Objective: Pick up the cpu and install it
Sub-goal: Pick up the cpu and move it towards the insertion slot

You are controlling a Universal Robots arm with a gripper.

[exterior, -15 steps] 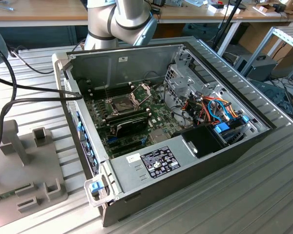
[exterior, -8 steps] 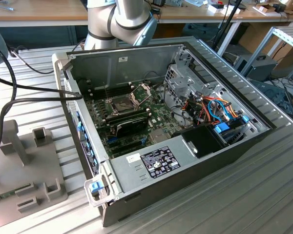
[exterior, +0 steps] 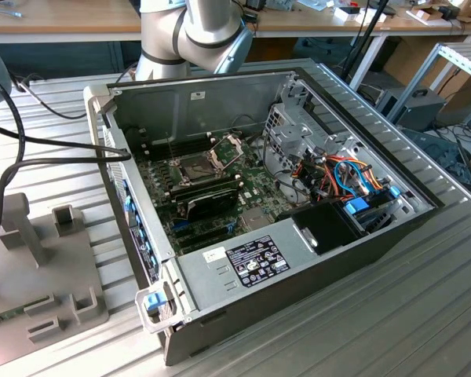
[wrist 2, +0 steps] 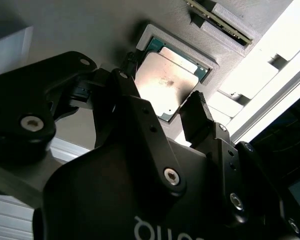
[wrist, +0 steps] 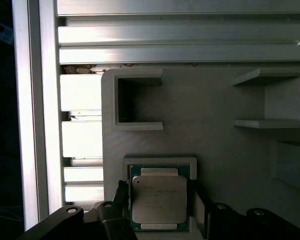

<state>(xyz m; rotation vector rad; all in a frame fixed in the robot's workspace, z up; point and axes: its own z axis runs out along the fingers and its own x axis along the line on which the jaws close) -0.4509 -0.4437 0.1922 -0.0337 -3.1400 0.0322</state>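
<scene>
Black fingers [wrist 2: 197, 117] of the tool [wrist 2: 162, 85] fill the foreground of the second wrist view. They stand apart, one on each side of the cpu [wrist 2: 167, 75]. Contact between the fingers and the cpu cannot be determined.

The cpu lies flat, silvery-grey lid up, in a shallow square pocket [wrist 2: 150, 37] of a grey holder block [wrist 2: 90, 30]. In the first wrist view the cpu [wrist: 158, 205] sits in the same pocket [wrist: 160, 161], with the tool [wrist: 159, 195] straddling it. The holder block [wrist: 210, 110] also carries several open-sided compartments and rests on a ribbed aluminium worktop [wrist: 165, 35].

In the exterior view the holder block [exterior: 39, 259] lies on the worktop [exterior: 361, 330] at the exterior view's left, beside an open computer case [exterior: 196, 86]. On the motherboard inside the case, the dark square socket [exterior: 198, 166] is uncovered and its hinged metal frame [exterior: 231, 145] stands raised. The robot arm [exterior: 196, 31] rises behind the case.
</scene>
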